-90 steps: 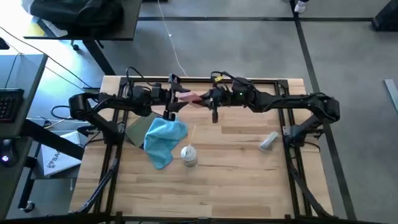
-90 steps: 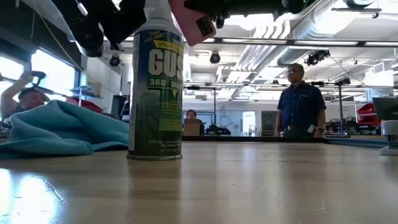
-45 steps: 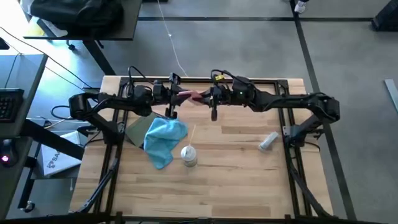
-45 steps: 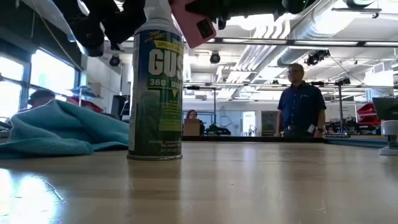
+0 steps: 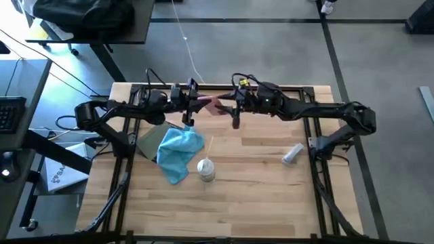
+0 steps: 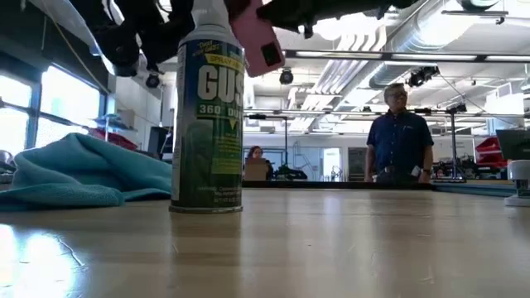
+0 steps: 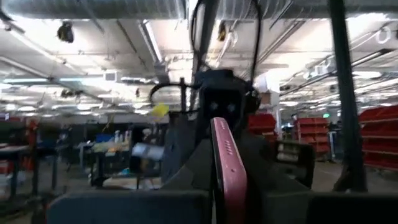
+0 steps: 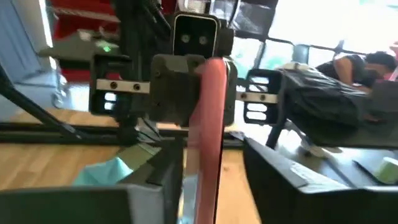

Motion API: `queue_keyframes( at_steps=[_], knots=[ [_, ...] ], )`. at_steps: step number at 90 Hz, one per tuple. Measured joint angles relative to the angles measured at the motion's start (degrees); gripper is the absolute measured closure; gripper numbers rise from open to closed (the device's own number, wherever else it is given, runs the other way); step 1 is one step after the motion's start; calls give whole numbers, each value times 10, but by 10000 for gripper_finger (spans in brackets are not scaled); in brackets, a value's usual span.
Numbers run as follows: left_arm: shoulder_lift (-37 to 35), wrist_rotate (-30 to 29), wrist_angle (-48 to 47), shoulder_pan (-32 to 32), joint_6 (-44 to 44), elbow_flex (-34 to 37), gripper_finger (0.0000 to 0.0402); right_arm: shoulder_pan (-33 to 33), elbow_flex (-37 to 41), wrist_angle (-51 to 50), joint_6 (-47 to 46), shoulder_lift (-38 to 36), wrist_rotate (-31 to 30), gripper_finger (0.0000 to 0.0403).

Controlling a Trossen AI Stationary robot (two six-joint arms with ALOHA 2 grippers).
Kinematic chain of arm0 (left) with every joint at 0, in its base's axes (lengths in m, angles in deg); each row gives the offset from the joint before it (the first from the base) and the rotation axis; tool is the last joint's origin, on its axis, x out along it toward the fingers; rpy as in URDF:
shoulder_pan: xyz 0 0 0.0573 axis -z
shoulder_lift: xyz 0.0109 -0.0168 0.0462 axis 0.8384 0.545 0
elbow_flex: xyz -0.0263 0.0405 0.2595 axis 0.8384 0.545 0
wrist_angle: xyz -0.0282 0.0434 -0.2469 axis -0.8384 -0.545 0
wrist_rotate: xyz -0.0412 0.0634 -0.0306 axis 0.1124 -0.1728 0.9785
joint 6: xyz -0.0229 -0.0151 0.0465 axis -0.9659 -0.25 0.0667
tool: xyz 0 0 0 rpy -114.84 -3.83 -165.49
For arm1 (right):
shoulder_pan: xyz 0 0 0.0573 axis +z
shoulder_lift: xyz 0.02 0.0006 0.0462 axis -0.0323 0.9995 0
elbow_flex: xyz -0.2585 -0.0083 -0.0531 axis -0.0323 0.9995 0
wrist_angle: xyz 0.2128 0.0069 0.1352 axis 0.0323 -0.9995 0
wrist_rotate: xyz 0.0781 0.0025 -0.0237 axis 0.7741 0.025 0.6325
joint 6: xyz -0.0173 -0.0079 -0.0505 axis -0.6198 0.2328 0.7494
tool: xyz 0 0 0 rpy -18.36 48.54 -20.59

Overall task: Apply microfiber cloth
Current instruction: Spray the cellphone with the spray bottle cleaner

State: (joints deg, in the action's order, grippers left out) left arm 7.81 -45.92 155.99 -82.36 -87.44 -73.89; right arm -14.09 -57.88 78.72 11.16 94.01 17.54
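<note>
High view first: both arms meet over the far middle of the table, and a flat pink slab [image 5: 212, 106] hangs in the air between them. On the left, the left gripper [image 5: 192, 104] is clamped on one end of it; the left wrist view shows the slab edge-on, running out from between its own fingers toward the other arm. Just below and a little left of that gripper lies the microfiber cloth [image 5: 178, 152], crumpled on the wood, untouched, with an olive pouch [image 5: 148, 143] tucked under its left edge. Moving right, the right gripper [image 5: 235, 108] is open around the slab's other end, and its wrist view has the pink edge rising between its fingers. By my read, the wipe hasn't started: this is a hand-over, and the next move calls for the open gripper to pull away, drop to the cloth and pinch a fold. Containers: a spray can [image 6: 209, 124] stands upright beside the cloth, contents hidden; a small grey bottle [image 5: 293, 154] lies on its side below the right arm, contents not readable.
</note>
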Motion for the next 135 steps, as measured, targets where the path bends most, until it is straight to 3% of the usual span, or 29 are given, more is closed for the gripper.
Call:
queue_keyframes(
  at_steps=[18, 45, 58, 82, 107, 135],
  knots=[
    [0, 1, -85, -14, 34, 0, 395, 53, 1, -72, 1, -44, -85, 229],
    [10, 0, -164, 17, 89, 5, 395, 143, 2, -70, -69, 40, -84, 264],
    [10, 3, -210, 34, 107, 5, 395, 176, 2, -57, -69, 73, -68, 296],
    [10, 7, -243, 65, 137, 4, 395, 186, 2, -4, -60, 102, -11, 395],
    [10, 9, -249, 72, 137, 4, 392, 182, 2, 57, -53, 137, 18, 398],
    [10, 8, -266, 72, 143, 4, 390, 179, 2, 54, -74, 139, 43, 403]
  ],
)
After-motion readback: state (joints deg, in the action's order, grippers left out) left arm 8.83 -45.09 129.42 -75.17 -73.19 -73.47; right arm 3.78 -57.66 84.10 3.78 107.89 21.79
